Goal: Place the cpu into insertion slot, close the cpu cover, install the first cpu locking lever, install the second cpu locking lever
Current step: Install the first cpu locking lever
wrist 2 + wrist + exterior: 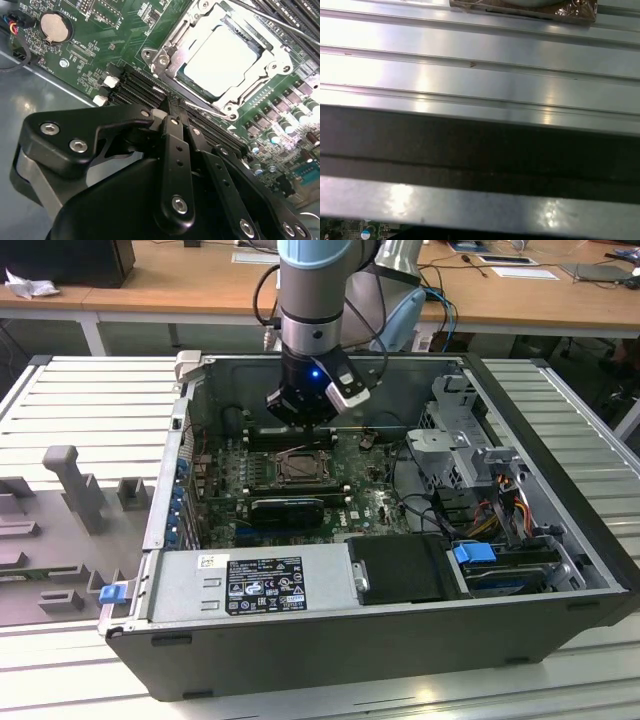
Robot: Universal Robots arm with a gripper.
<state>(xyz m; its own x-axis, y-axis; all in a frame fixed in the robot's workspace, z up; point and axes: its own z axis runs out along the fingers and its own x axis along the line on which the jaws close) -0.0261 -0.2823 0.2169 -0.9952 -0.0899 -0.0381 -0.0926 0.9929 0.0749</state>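
Already seated under the cpu cover [220, 60], the cpu [220, 62]; jaws pressed together just beside it.

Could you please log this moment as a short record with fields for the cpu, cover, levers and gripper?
cpu: pale square chip, seated in the slot
cover: metal frame lying flat around the chip, closed
levers: thin rod lies along the cover's edge nearest the gripper; whether latched, cannot tell
gripper: fingers shut, empty, tips at the cover's edge beside that rod
setting: motherboard inside an open computer case
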